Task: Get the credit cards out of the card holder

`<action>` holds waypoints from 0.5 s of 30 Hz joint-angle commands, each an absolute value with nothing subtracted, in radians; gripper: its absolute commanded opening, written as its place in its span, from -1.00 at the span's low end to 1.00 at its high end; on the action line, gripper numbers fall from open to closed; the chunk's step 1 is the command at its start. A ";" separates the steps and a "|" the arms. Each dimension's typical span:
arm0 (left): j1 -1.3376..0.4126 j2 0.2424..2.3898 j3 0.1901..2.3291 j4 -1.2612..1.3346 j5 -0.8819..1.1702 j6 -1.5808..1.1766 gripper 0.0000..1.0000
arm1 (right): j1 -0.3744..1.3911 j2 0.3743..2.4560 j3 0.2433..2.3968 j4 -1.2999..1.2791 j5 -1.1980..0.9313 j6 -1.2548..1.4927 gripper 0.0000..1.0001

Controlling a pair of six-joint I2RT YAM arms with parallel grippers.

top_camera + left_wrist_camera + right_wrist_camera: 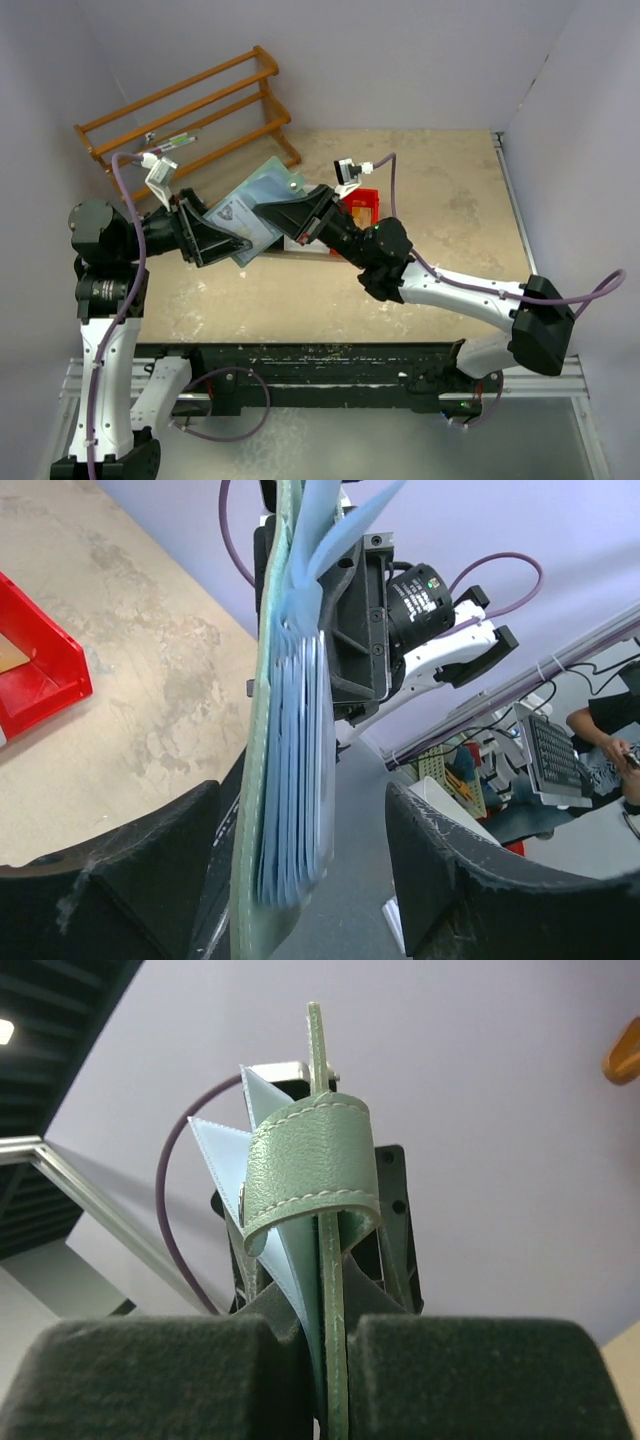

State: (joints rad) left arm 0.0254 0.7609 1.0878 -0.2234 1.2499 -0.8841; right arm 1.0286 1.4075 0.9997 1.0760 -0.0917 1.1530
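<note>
Top view, L to R. One wooden rack (190, 105), three tiers of round rails, stands far-left on the speckled beige table (430, 220). Left gripper (215, 235): pads apart, straddling the near-left end of the card holder (255, 205); the right pad (470, 870) is clear of it, contact on the other side cannot be told. One holder, up off the table btwn the two arms; long axis diagonal, near-left to far-right, broad face tilted up. Cover is grained grey-green w/ stitched edge; inside, several layered pale-blue pocket leaves (300, 740). Exact no. unclear, and the credit cards cannot be told from the pockets. One stitched strap loop (310, 1160) curls over the cover edge. Right gripper (290, 215): foam pads clamped on the holder's far-right end. One glossy red plastic bin (362, 205) sits just behind that arm.
</note>
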 commanded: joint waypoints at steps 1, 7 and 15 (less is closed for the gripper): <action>0.032 0.749 1.101 -0.172 1.224 -0.933 0.35 | 1.049 1.398 0.976 1.241 0.055 1.161 -1.00; 0.037 0.754 1.120 -0.174 1.212 -0.922 0.08 | 1.052 1.404 0.974 1.257 0.070 1.176 -1.00; 0.052 0.778 1.121 -0.184 1.192 -0.897 -0.43 | 1.054 1.395 0.940 1.270 0.089 1.192 -1.00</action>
